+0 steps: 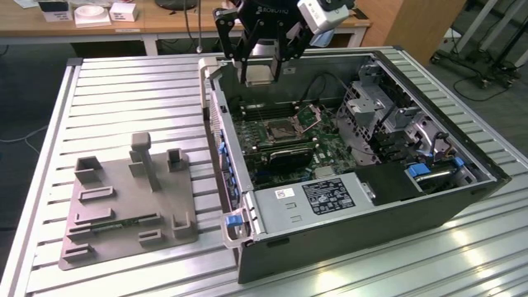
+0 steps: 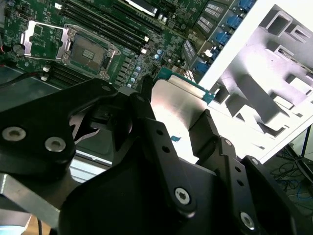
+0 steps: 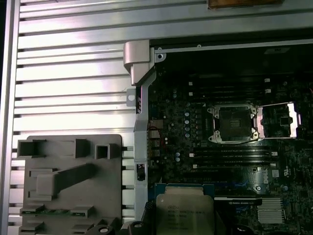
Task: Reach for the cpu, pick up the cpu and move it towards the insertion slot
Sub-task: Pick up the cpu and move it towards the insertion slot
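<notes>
We have the cpu [image 2: 178, 105] clamped in the gripper [image 2: 171, 115], black fingers [image 2: 146, 132] pinching it on opposite edges, silver plate facing the second wrist camera with a thin green rim showing at the far edge

In the exterior view the gripper [image 1: 259, 62] holds the cpu [image 1: 259, 69] in the air above the back corner of the open computer case [image 1: 363, 210], over its wall on the exterior view's left, clear of everything

The relation that matters: the insertion slot [image 1: 285, 130] sits below the chip and further into the case, on the motherboard [image 1: 281, 145], well apart from it. So our judgement is down and inward from here, no contact yet

The chip is square, so no long axis to line up; only its edges against the socket frame

The first wrist view gives what the others lack: the cpu [image 3: 185, 210] and the insertion slot [image 3: 234, 122] in one plan-like picture, socket open with its dark centre bare and the retention plate [image 3: 279, 120] flipped aside

The second wrist view shows the grip itself and the slot [image 2: 90, 49] beyond the fingers

Further off, the grey fixture tray [image 1: 123, 198] lies on the slatted table [image 1: 123, 99] beside the case, well apart from the gripper
</notes>
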You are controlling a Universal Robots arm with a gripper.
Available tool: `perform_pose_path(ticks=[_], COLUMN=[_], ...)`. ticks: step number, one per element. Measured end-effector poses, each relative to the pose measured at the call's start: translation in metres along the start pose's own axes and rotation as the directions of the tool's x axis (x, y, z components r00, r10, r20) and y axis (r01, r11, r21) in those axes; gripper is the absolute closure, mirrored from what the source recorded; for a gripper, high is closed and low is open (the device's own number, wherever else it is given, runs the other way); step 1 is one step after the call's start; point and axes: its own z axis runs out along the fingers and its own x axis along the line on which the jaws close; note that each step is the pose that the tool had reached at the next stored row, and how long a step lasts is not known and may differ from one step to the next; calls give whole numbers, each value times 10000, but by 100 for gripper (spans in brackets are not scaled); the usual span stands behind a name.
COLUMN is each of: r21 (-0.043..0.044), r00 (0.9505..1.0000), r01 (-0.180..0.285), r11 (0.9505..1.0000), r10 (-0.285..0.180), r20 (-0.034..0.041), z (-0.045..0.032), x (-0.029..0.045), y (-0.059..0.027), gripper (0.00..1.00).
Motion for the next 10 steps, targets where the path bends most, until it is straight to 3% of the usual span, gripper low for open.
perform_pose_path(ticks=[10], r21=[0], r00=[10000], r01=[0], r11=[10000], r10=[0], r20=[0], z=[9], x=[-6], y=[97], gripper=[46])
